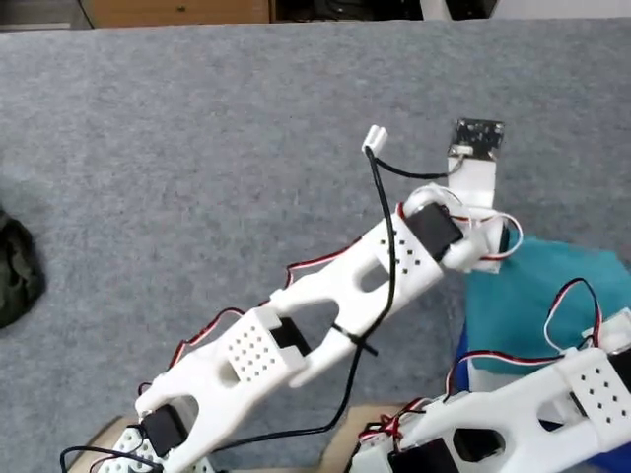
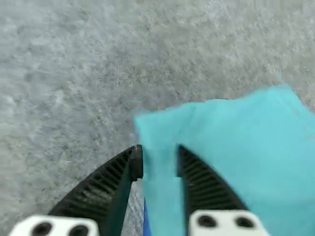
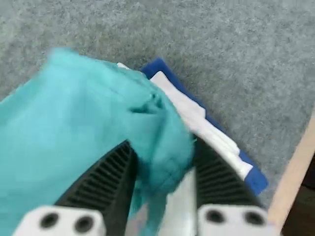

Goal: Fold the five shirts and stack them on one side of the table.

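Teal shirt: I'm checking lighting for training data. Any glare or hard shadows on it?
High view: teal shirt evenly lit, no glare. Left wrist view: bright, flat light, no hard shadow. Right wrist view: only soft shading in its folds.

A teal shirt is draped over a small stack, smooth over most of its spread and bunched where it is held. One edge of it is caught between the fingers of the left gripper. A gathered fold is pinched between the fingers of the right gripper. Just beyond the right gripper's tips, a folded white shirt is laid on a folded blue shirt, and their edges are stepped out from under the teal cloth. A dark crumpled garment is left well apart from both grippers.
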Action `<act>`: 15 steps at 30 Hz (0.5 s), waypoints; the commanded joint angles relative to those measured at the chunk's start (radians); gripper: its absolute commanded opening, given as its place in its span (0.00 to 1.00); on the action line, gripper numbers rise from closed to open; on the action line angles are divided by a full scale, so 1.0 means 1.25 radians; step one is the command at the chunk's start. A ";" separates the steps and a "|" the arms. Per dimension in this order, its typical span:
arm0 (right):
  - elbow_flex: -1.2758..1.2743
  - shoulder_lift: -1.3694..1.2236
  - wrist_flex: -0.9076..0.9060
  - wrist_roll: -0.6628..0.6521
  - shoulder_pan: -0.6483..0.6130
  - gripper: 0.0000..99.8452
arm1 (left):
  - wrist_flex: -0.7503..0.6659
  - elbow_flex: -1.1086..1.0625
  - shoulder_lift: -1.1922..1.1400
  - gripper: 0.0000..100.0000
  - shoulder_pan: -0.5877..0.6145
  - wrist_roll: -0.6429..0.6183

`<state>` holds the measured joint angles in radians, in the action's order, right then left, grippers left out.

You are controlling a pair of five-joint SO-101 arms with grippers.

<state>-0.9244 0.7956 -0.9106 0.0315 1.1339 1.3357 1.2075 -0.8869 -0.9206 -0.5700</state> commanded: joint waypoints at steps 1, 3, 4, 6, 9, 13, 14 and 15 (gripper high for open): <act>0.010 0.025 0.011 -0.005 0.025 0.33 | -0.004 0.042 0.019 0.20 0.001 -0.052; 0.034 0.026 -0.028 -0.005 0.025 0.38 | -0.004 0.042 0.019 0.20 0.004 -0.052; 0.056 0.026 -0.060 -0.005 0.025 0.40 | -0.002 0.042 0.020 0.20 0.006 -0.052; 0.112 0.026 -0.125 -0.005 0.024 0.40 | 0.001 0.054 0.024 0.20 0.014 -0.052; 0.201 0.026 -0.196 0.000 0.018 0.41 | 0.061 0.130 0.053 0.20 0.041 -0.052; 0.288 0.025 -0.261 0.001 -0.020 0.40 | 0.145 0.239 0.093 0.19 0.086 -0.052; 0.307 0.025 -0.291 0.002 -0.036 0.40 | 0.168 0.269 0.102 0.18 0.106 -0.050; 0.327 0.025 -0.319 0.002 -0.060 0.37 | 0.189 0.297 0.111 0.15 0.125 -0.043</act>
<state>-0.6130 0.7971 -1.2329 0.0315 1.1216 1.5075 1.4454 -0.8408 -0.8209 -0.6268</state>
